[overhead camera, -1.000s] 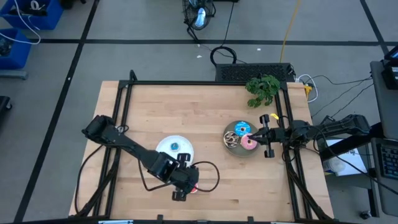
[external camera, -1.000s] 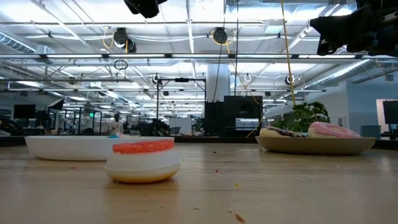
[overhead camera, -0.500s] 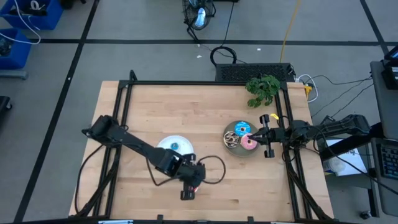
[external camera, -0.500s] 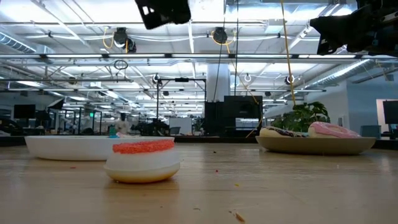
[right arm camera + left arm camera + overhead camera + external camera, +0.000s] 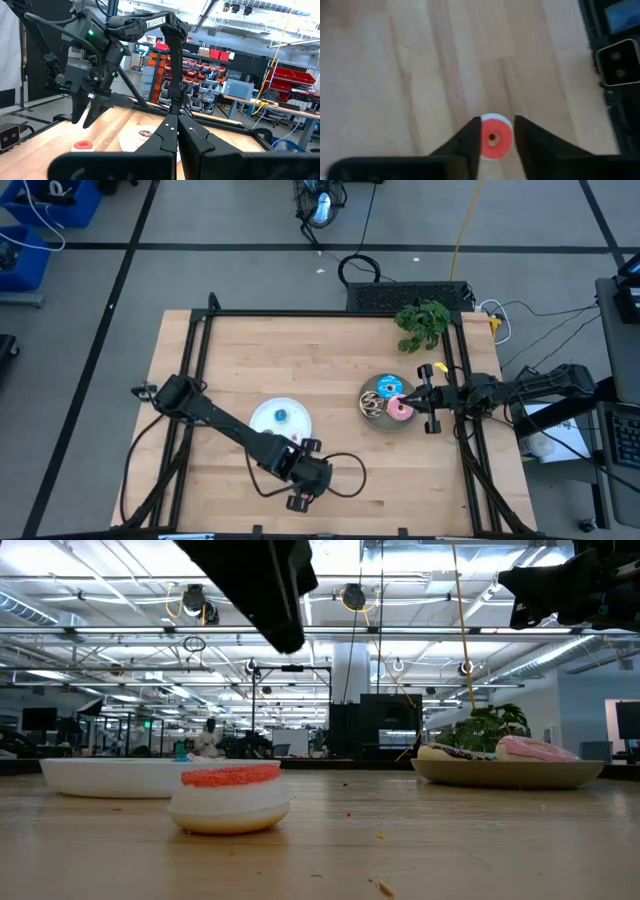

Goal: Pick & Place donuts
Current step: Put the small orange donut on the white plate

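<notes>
A tiny red donut (image 5: 230, 798) lies flat on the wood near the table's near edge. In the left wrist view this red donut (image 5: 492, 139) shows between my fingers. My left gripper (image 5: 303, 476) hangs open above it, pointing down, and hides it in the high view. In the low view the left gripper (image 5: 285, 635) is clear of the donut. The pink donut (image 5: 401, 411), blue sprinkled donut (image 5: 388, 387) and brown-white donut (image 5: 372, 406) lie on a gray plate (image 5: 368, 420). A tiny blue donut (image 5: 281, 416) lies on a white plate (image 5: 266, 420). My right gripper (image 5: 413, 395) waits shut over the gray plate's right rim.
A green plant sprig (image 5: 422, 322) lies at the table's far right corner. A black frame rail (image 5: 200, 355) runs along the table's left, far and right sides. Bare wood stretches between the two plates and across the far half.
My left gripper has swung toward the table's near edge and come down over the red donut, which showed beside it before and is now covered in the high view. The donut and the plates have stayed put.
</notes>
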`<state>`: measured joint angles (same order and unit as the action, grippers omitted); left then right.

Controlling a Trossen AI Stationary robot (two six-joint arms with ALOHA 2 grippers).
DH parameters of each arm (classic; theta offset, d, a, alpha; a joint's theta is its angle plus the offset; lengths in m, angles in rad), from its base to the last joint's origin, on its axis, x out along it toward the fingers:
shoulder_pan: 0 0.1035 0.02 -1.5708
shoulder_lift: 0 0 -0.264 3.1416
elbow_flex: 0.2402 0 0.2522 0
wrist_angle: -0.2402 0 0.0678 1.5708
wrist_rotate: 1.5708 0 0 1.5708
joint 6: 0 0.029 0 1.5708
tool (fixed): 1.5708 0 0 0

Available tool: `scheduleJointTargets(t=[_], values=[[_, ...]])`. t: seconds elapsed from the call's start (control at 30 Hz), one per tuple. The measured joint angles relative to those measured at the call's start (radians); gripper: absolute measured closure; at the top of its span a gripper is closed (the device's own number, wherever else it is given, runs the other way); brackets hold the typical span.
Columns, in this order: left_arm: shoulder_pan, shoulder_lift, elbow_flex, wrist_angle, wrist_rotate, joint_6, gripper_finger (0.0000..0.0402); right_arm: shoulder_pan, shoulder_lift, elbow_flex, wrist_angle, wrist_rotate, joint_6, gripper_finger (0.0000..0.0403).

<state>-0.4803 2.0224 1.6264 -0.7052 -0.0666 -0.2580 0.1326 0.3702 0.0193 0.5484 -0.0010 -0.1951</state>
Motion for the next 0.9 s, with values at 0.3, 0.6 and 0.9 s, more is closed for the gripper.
scheduleJointTargets(t=[0.3,0.6,0.9], values=[[0.007,0.013,0.000,-0.029,0.038,-0.046,0.0113,0.000,0.000,0.000,0.000,0.000,0.000,0.0403],[0.004,0.056,-0.001,-0.025,0.054,0.013,0.0038,0.000,0.001,0.000,-0.003,0.000,0.000,0.0403],[0.001,0.127,-0.006,-0.050,0.048,0.012,0.0034,0.000,0.011,0.000,0.000,0.000,0.000,0.0403]])
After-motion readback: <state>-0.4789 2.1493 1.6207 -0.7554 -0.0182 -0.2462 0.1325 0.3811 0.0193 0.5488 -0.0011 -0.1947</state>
